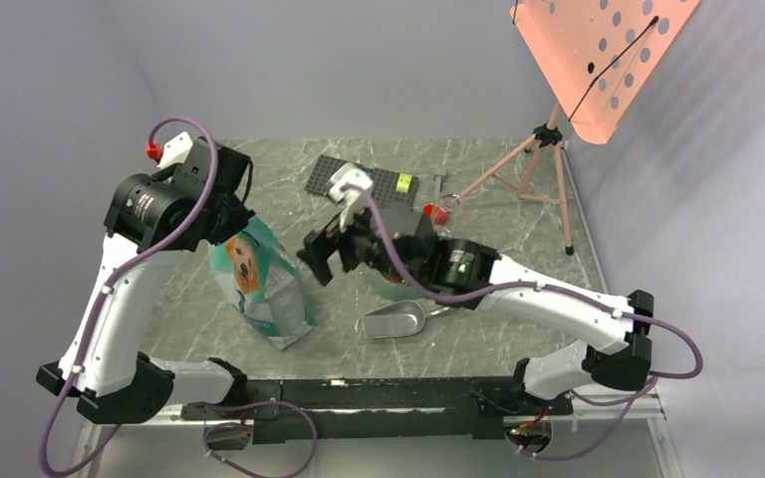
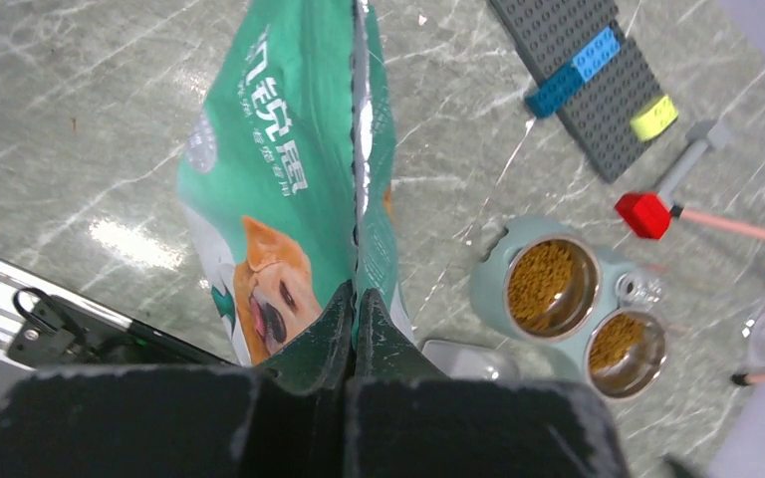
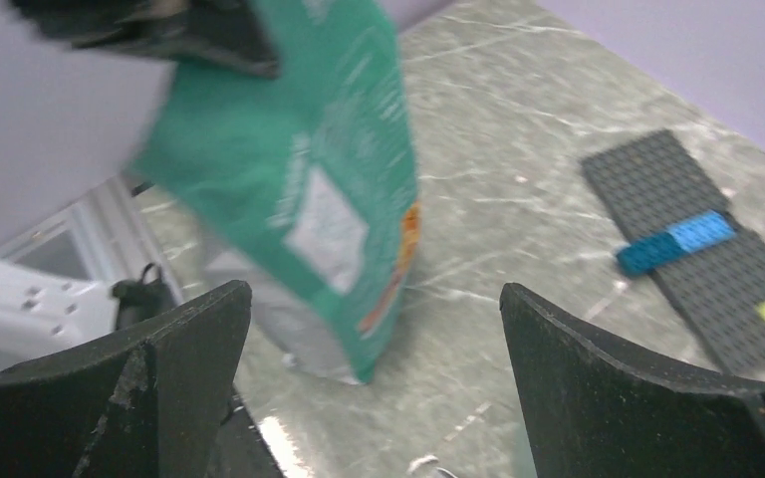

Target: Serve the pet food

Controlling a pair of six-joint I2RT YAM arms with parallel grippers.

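lower centre of left wrist view: left gripper (image 2: 352,304) pinches pouch (image 2: 289,169) top seam, keeping it upright; right gripper (image 3: 369,309) wide open, empty, facing it. pet food (image 2: 541,284) already in dish (image 2: 486,291).

One marble table (image 1: 518,214). One teal-and-white pouch (image 1: 259,284). One metal scoop (image 1: 395,321), at the pouch's 3 o'clock. One twin dish (image 2: 488,291) with two steel bowls (image 2: 585,267) and two heaps of kibble (image 2: 541,287), one per bowl. One grey baseplate (image 2: 558,30) toward the table's 12 o'clock, carrying two blue bricks (image 2: 573,72) and one yellow brick (image 2: 654,117). One red block (image 2: 642,214). One pink tripod (image 1: 548,149) at 1 o'clock. Two robot arms (image 1: 110,299).
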